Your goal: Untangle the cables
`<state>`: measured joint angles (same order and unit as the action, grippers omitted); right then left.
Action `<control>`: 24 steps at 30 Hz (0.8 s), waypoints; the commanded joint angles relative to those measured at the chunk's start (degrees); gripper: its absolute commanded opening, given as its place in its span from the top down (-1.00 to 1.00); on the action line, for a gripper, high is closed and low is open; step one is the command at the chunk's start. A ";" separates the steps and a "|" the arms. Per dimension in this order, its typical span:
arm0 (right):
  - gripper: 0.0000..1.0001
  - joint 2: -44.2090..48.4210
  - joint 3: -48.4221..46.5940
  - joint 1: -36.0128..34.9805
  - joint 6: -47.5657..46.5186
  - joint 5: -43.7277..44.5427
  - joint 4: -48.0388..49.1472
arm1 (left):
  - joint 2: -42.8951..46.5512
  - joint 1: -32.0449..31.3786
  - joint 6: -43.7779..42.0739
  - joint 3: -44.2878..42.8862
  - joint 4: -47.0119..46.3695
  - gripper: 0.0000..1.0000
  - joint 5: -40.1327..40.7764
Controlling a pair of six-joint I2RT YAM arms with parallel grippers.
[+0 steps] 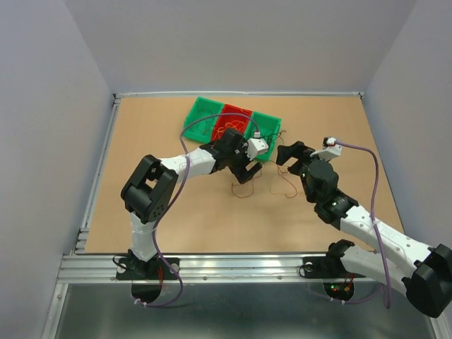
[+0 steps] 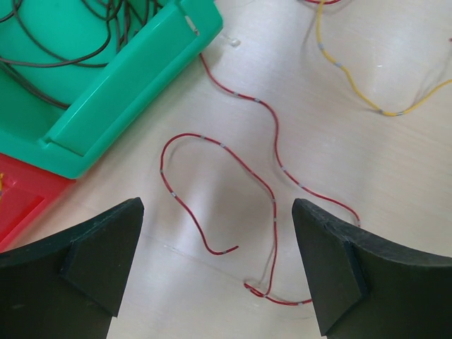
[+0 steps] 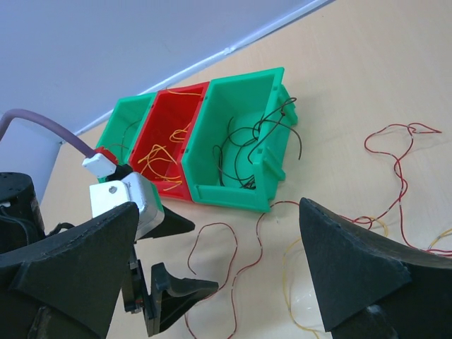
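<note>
A thin red cable (image 2: 274, 205) lies loose in curls on the table, running between and just beyond my left gripper's fingertips. My left gripper (image 2: 217, 215) hovers over it, open, with nothing between the jaws. The top view shows this gripper (image 1: 248, 173) beside the bins, above the red strand (image 1: 244, 191). A yellow cable (image 2: 353, 88) lies farther off. My right gripper (image 3: 219, 236) is open and empty, raised over the red cable (image 3: 261, 233) and a yellow cable (image 3: 286, 282). Another red cable (image 3: 395, 159) loops to the right.
Three joined bins stand at the back: a green bin (image 3: 236, 191) holding black wires (image 3: 247, 145), a red bin (image 3: 164, 95) holding yellow wires, and another green bin (image 3: 116, 116). The left gripper (image 3: 185, 258) sits close before my right one.
</note>
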<state>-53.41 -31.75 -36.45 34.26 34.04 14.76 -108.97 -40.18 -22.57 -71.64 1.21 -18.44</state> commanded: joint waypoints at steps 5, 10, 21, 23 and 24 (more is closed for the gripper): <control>-1.00 1.02 1.34 -0.03 -0.51 0.24 1.06 | -1.85 -1.30 1.39 -4.47 4.06 -0.98 -6.35; -1.00 1.73 1.69 0.06 -0.60 0.32 1.32 | -5.54 -2.97 1.82 -5.53 5.20 -0.98 -5.38; -1.00 3.13 2.22 0.06 -0.86 0.59 1.58 | -9.60 -7.98 0.16 -6.50 6.35 0.99 9.11; -0.99 3.57 2.48 0.06 -0.86 0.76 1.67 | -8.55 -7.98 -0.19 -5.71 5.47 1.00 9.47; -0.99 3.75 2.39 0.06 -0.86 0.76 1.76 | -8.11 -7.98 -0.37 -5.53 5.38 1.00 9.38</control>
<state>-51.13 -30.89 -36.42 34.02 34.04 14.59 -116.73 -48.07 -22.15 -77.76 4.43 -13.28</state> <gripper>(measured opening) 0.997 0.030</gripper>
